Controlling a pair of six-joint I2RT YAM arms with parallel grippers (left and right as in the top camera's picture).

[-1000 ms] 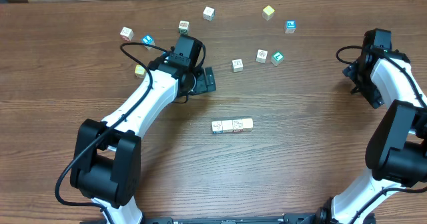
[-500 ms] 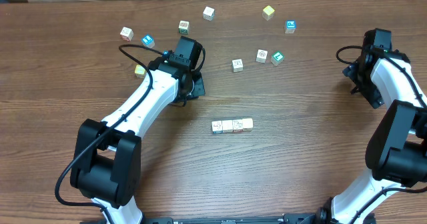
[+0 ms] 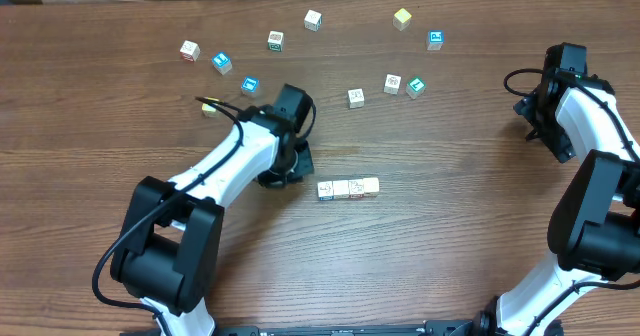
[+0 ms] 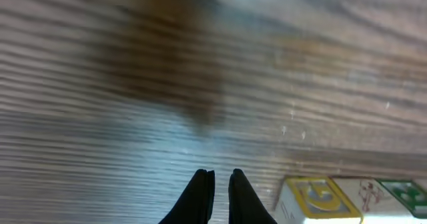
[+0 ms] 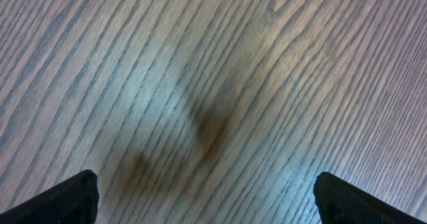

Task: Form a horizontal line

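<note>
The horizontal line (image 3: 348, 188) is a short straight row of small whitish cubes touching each other on the wooden table, below centre. My left gripper (image 3: 296, 164) hovers just to the upper left of the row's left end, apart from it. In the left wrist view this gripper (image 4: 220, 179) is shut with nothing between its fingertips, and the row's end cube (image 4: 317, 199), yellow-printed, lies just right of them. My right gripper (image 3: 534, 116) rests far off at the table's right edge. It stands open over bare wood (image 5: 207, 184).
Loose cubes lie scattered along the back: a white one (image 3: 190, 49), blue ones (image 3: 221, 62) (image 3: 249, 85) (image 3: 435, 39), a yellow one (image 3: 402, 17), a pale yellow one (image 3: 209, 107) and white ones (image 3: 355, 98) (image 3: 392, 83).
My left gripper has shut on nothing and swung down and to the right, toward the row's left end, uncovering a blue cube behind it. The right arm has not moved.
</note>
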